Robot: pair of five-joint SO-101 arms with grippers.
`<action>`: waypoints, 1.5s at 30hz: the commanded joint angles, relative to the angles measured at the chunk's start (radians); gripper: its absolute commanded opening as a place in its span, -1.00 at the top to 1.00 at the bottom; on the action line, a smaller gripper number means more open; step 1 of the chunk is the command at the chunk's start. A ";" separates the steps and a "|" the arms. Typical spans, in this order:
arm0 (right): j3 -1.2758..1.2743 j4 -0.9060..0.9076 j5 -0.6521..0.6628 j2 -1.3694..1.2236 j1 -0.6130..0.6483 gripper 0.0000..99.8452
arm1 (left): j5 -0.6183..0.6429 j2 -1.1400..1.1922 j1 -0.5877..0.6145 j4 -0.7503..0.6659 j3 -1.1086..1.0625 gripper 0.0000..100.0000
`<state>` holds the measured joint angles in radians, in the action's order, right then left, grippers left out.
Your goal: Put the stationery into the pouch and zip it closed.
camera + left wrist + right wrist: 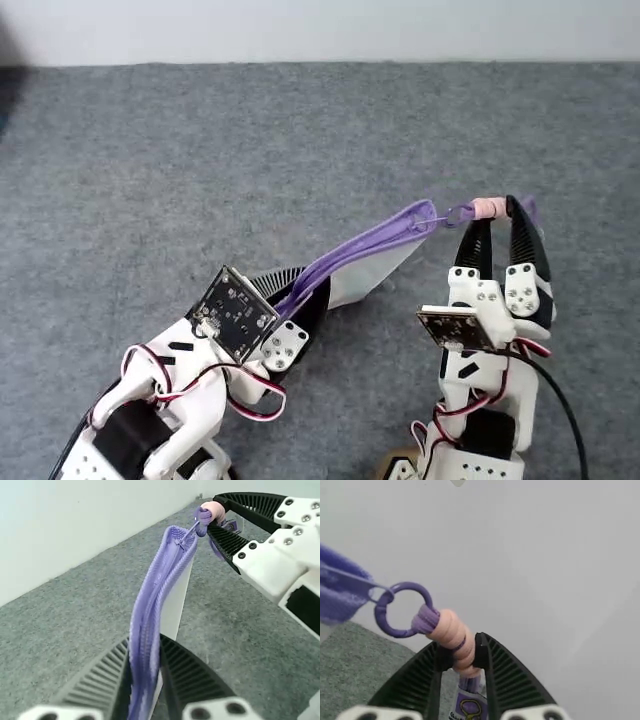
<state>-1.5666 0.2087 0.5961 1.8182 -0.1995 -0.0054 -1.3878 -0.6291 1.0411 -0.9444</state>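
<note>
A white pouch (362,277) with a purple zipper band (360,250) hangs stretched above the grey table between the two arms. My left gripper (296,300) is shut on the pouch's near end; in the left wrist view the purple band (150,605) runs up from between its fingers (190,675). My right gripper (500,212) is shut on the pink zipper charm (487,208), which joins a purple ring (400,610) at the pouch's far end. In the right wrist view the pink charm (455,642) sits pinched between the black fingers (507,672). The zipper looks closed along its visible length.
Grey carpet-like table surface (200,150) spreads all around, with a pale wall (320,30) at the back. Both arm bases stand at the front edge. A small tan object (400,468) peeks out by the right arm's base.
</note>
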 commanded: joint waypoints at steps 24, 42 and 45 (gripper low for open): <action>-0.035 0.257 -0.120 -0.016 0.061 0.99 | 0.071 -0.048 0.588 0.098 0.259 0.33; -0.054 0.591 -0.440 -0.005 0.062 0.98 | 0.163 -0.054 0.951 0.238 0.111 0.33; -0.023 0.661 -0.522 -0.005 0.065 0.98 | 0.190 -0.055 0.954 0.239 0.065 0.35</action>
<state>-1.6310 0.8178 0.1481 1.7983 -0.1534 0.1511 -1.4369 0.3191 1.2758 -0.8646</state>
